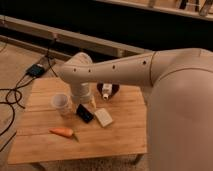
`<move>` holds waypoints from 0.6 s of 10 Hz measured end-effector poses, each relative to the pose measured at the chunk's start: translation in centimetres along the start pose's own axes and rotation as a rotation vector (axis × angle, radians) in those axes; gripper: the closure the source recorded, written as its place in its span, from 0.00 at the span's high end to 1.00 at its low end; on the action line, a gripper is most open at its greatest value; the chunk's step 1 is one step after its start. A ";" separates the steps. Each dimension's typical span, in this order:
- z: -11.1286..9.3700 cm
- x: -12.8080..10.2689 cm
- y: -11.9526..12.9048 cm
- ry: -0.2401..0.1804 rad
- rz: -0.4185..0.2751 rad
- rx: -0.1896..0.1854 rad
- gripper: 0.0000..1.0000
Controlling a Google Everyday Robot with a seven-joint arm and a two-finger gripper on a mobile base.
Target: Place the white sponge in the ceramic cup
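A slatted wooden table [120,135] is seen from above and slightly to one side, and a large cream-coloured robot arm [130,72] reaches in from the right of the view and bends downward just right of the ceramic cup [61,103]. The ceramic cup is pale and round and stands upright on the left half of the tabletop. The gripper [89,101] is at the lower end of the arm, well above the wood just right of the cup and near it. The arm's last segment hides most of it, but it is partly open and has hold of nothing. The white sponge [103,117], a small flat off-white block, lies on the table to the right of the cup and a little nearer the viewer, apart from the cup. A black phone [84,113] lies at an angle between the cup and the sponge, just beside the sponge. An orange carrot [62,132] lies on its side in front of the cup, nearer the viewer. Further right of the cup and toward the far edge of the table, a white bottle [106,90] with a label sits at a dark reddish-brown bowl [115,88]. Left of the cup and off the table, black cables [10,97] trail across the floor, and a small dark box [36,70] lies on the floor behind the cup
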State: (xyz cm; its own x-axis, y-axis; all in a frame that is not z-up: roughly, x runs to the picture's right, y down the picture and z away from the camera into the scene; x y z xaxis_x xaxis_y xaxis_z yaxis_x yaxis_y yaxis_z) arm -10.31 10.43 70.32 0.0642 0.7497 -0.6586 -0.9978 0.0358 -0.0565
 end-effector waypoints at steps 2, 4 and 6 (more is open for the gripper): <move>0.2 0.1 -0.2 0.005 -0.013 0.005 0.65; 1.2 0.6 -1.9 0.028 -0.076 0.033 0.65; 2.4 1.1 -4.9 0.048 -0.122 0.093 0.65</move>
State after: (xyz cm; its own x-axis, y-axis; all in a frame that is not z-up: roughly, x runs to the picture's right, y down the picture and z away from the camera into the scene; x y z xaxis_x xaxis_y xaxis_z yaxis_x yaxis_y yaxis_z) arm -5.42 12.68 71.72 0.1839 0.7039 -0.6861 -0.9798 0.1875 -0.0703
